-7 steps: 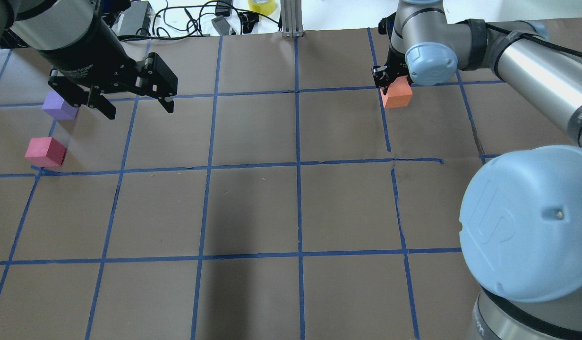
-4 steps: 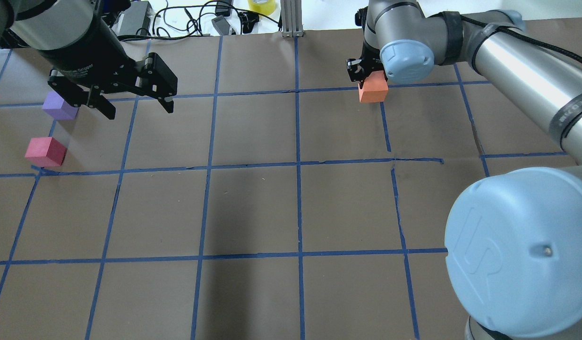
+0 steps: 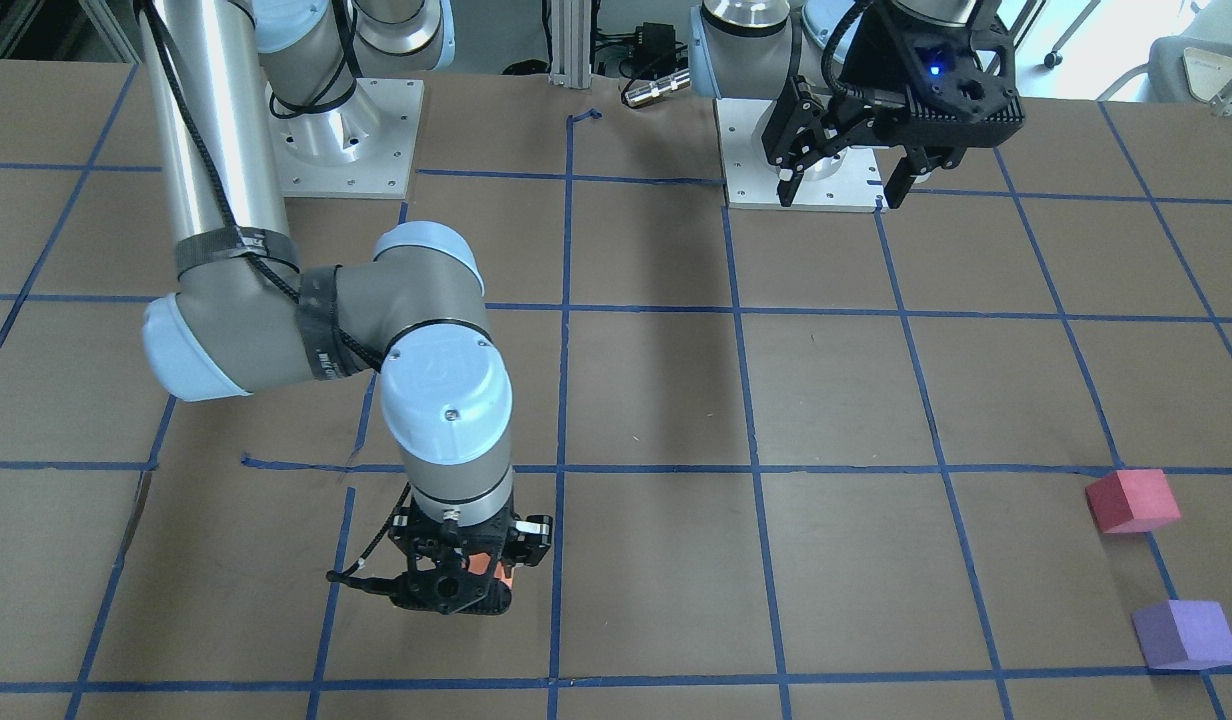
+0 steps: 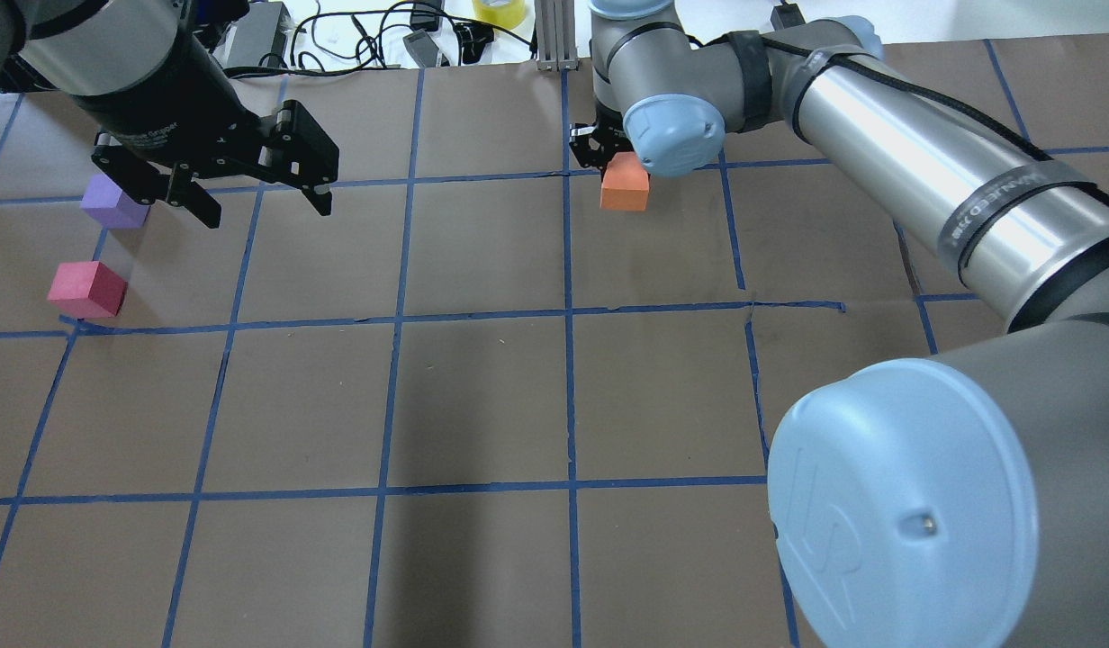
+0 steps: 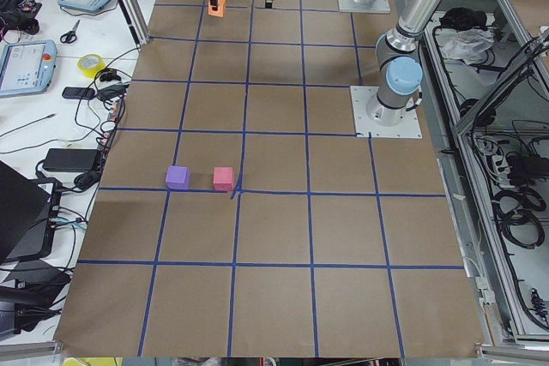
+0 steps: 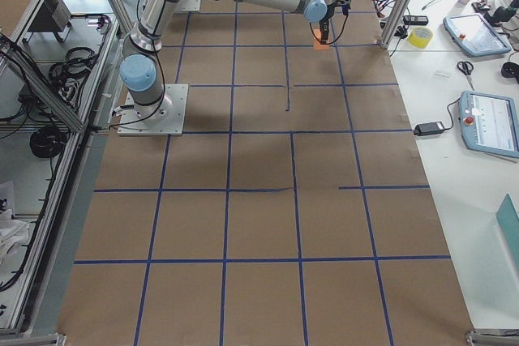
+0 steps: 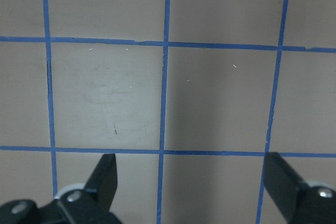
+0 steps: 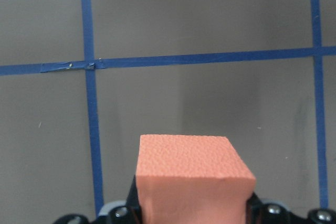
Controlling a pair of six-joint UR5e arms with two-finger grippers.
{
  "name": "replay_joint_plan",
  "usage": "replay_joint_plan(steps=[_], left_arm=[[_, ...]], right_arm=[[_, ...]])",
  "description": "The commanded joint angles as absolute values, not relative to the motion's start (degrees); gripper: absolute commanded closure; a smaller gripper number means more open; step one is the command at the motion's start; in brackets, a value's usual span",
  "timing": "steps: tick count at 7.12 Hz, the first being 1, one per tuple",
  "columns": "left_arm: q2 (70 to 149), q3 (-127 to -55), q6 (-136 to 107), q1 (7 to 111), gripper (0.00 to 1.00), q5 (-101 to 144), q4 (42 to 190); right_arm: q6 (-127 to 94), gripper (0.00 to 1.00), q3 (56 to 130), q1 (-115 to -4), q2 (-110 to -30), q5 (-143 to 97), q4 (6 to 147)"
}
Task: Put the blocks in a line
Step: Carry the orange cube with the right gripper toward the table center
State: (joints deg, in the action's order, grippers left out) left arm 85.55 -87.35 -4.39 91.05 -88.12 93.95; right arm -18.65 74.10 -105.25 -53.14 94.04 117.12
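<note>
Overhead and front-facing views oppose across the table; both show the orange block.

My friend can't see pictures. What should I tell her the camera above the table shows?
The robot's right gripper holds a small orange foam cube at the far middle of a brown table with blue tape squares. At the left, the left gripper hangs open high above the table, away from a small purple foam cube and a small red-pink foam cube.

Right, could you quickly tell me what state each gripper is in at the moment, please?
Left gripper: jaws open, holding nothing.
Right gripper: jaws closed on the orange block.
</note>
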Motion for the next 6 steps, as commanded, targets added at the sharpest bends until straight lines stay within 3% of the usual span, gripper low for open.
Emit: replay_joint_plan(steps=[1, 6], left_arm=[[85.5, -87.4, -4.4, 91.1, 0.0, -88.5, 94.0], [85.8, -86.8, -4.1, 90.8, 0.0, -88.0, 94.2]], right_arm=[[-21.5, 0.86, 72.4, -109.6, -50.5, 94.0, 117.4], [-20.7, 0.82, 72.5, -112.8, -47.6, 94.4, 117.6]])
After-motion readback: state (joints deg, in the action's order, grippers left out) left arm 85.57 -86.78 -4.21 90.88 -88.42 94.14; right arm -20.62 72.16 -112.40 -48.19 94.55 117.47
